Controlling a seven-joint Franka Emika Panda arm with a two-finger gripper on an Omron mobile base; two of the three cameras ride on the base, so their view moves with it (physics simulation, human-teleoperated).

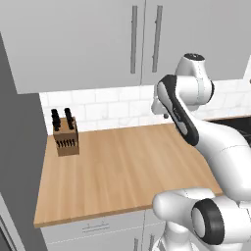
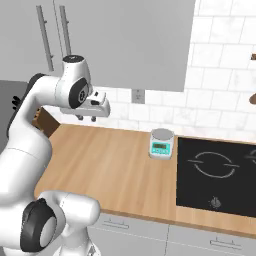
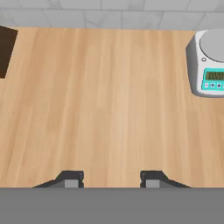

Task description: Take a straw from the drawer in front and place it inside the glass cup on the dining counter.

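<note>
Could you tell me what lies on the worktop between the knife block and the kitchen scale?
Bare wood: the hand view shows nothing on the worktop between the knife block and kitchen scale.

I'm getting bright, even, flat rendered light in all three views, with no glare and no clear source. The worktop [image 1: 122,166] carries only a faint soft shadow beside the knife block [image 1: 65,135] at middle left. The hand view is soft and slightly blurred; edges stay straight, without distortion.

The arm folds up high, its tool [image 3: 112,180] pointing down, the two fingers apart and holding nothing.
</note>
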